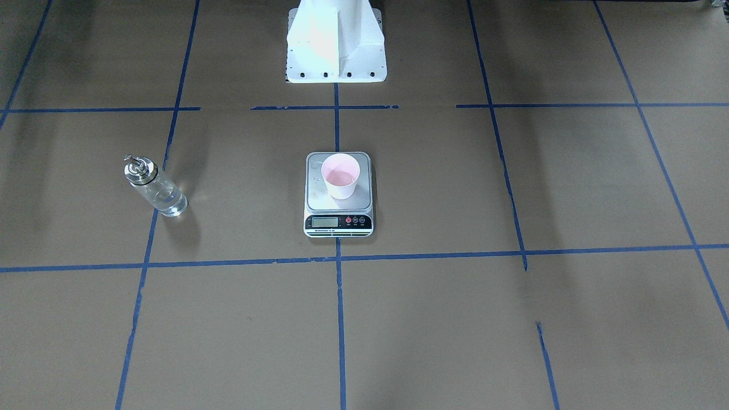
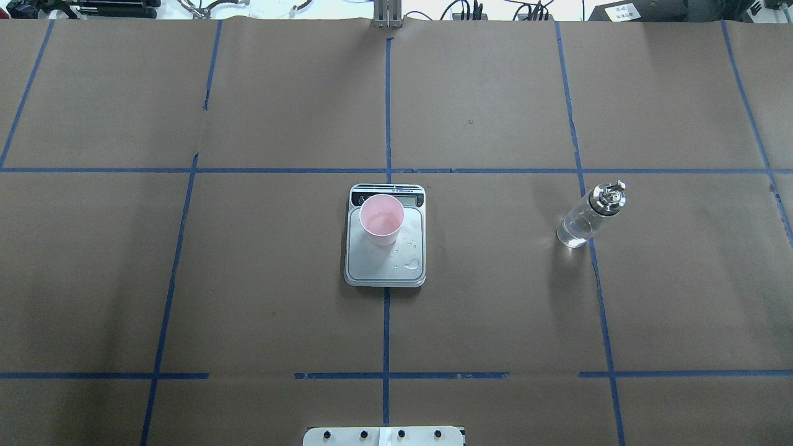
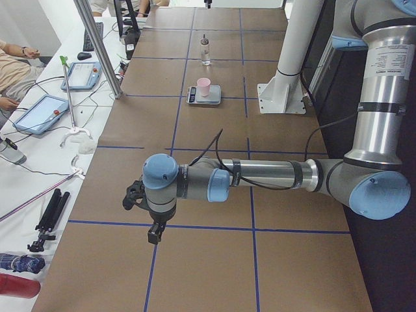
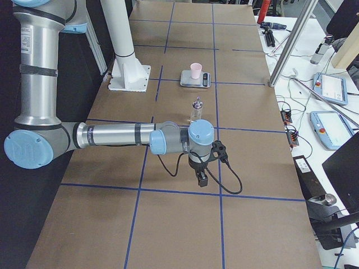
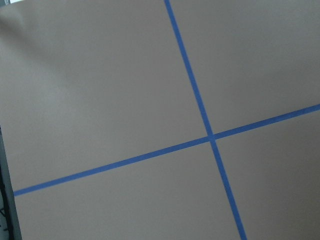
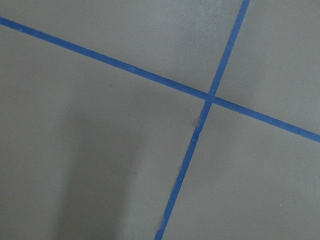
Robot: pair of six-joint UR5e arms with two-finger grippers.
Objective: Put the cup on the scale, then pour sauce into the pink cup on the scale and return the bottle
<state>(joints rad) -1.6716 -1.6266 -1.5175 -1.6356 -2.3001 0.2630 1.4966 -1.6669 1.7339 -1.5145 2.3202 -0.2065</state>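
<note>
Brown worktop (image 2: 248, 279), blue-taped: cup (image 2: 381, 218) on scale (image 2: 384, 266), bottle (image 2: 585, 220) upright, all well apart from my left tool (image 3: 155, 232) and right tool (image 4: 202, 179). Spread of either: cannot tell.

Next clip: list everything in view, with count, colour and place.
cup: one, pale pink, upright on the scale, near its display end
scale: one, silver and black, table centre
bottle: one, clear with silver spout, standing to the robot's right of the scale
droplets: a few, clear, on the scale beside the cup
tape lines: blue grid on the brown table
pedestal: one, white, robot's edge
left arm, right arm: silver and blue, over the table's ends
left end effector, right end effector: black, pointing down, holding nothing visible
</note>
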